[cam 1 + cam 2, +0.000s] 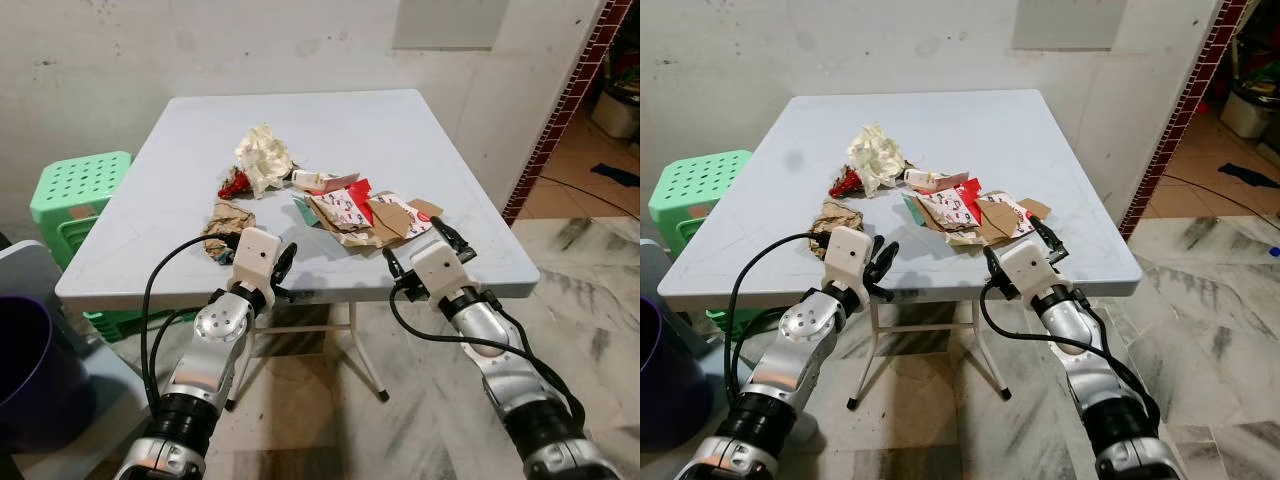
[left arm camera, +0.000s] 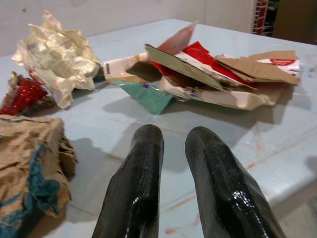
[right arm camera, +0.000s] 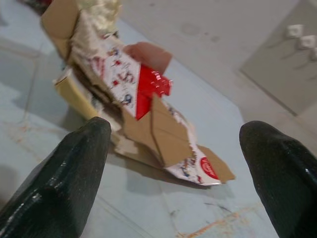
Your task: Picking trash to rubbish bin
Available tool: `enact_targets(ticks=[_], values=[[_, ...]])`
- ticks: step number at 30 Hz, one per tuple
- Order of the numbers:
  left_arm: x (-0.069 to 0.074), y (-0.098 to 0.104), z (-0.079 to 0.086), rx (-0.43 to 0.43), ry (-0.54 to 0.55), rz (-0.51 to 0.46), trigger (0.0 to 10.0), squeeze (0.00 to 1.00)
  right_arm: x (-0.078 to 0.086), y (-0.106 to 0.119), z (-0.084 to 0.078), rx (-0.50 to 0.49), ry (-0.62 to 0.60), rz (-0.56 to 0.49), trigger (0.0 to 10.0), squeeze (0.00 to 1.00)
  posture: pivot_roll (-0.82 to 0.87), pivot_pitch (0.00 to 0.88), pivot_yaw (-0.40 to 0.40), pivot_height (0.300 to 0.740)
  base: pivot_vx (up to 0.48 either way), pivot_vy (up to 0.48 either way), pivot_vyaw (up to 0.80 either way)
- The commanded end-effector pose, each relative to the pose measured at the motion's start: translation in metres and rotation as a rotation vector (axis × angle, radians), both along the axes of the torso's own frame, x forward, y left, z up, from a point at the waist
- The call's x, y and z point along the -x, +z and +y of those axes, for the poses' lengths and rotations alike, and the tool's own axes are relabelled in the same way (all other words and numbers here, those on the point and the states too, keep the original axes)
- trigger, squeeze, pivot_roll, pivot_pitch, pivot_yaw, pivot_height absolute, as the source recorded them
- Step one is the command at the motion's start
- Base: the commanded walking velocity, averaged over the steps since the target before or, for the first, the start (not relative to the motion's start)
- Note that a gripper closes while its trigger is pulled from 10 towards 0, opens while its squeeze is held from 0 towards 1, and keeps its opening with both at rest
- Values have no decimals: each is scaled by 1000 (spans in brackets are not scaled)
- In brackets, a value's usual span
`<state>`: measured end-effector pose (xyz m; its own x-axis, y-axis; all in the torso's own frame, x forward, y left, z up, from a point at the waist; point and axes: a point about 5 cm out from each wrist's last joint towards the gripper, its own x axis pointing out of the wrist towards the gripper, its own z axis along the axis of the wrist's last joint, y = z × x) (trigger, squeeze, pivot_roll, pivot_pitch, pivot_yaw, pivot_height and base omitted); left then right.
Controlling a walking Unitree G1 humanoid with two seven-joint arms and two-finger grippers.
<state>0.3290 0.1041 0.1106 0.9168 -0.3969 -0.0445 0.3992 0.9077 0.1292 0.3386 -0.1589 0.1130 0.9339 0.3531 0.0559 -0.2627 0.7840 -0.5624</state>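
Observation:
Trash lies on a pale blue table (image 1: 400, 130): a crumpled cream paper (image 1: 263, 157), a red wrapper (image 1: 235, 185), a crumpled brown paper bag (image 1: 228, 222) and torn printed cardboard (image 1: 370, 215) with a teal scrap (image 2: 148, 96). My left gripper (image 1: 285, 260) hovers at the table's front edge, just right of the brown bag (image 2: 29, 153), its fingers (image 2: 143, 163) partly open with nothing between them. At the front right, my right gripper (image 1: 418, 248) stands wide open and points at the cardboard (image 3: 148, 114), a short way from it.
A dark purple bin (image 1: 20, 360) stands on a pale grey chair at my lower left. A green plastic stool (image 1: 80, 190) sits left of the table. A wall runs behind the table. Marble floor stretches under it and to the right.

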Motion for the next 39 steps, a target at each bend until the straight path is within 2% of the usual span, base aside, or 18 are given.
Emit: enact_targets(ticks=[1,15,27,28,29,30,31,32,34,35,39], values=[[1,3,1,-12,-3,-10,10000,0,-2,0,1,26,26,5,10000,0,93,55,30,715,0,0,0],[13,14,4,-5,7,-30,10000,0,-14,0,9,63,78,31,10000,0,152,118,8,715,0,0,0],[30,11,4,-18,14,3,10000,0,-23,12,9,71,39,-41,10000,0,187,167,20,715,0,0,0],[32,10,5,-21,15,10,10000,0,-24,14,7,59,20,-54,7373,0,188,170,21,715,0,0,0],[32,9,5,-21,14,12,10000,0,-24,14,6,59,15,-55,6471,0,188,173,23,715,0,0,0],[33,9,5,-22,14,13,10000,0,-25,15,5,61,11,-55,4706,0,189,175,24,715,0,0,0],[33,10,5,-22,14,15,10000,0,-25,15,5,63,10,-54,4706,0,189,175,24,715,0,0,0],[34,10,5,-23,13,17,10000,0,-26,15,4,64,2,-57,2588,0,189,177,27,715,0,0,0],[34,11,5,-24,13,18,10000,0,-26,17,3,62,-14,-66,2275,0,190,181,30,715,0,0,0],[34,11,5,-27,13,20,10000,0,-28,19,2,65,-27,-77,0,0,190,184,30,715,0,0,0],[34,11,6,-31,12,24,10000,0,-29,21,0,67,-42,-86,0,0,190,189,33,715,0,0,0]])
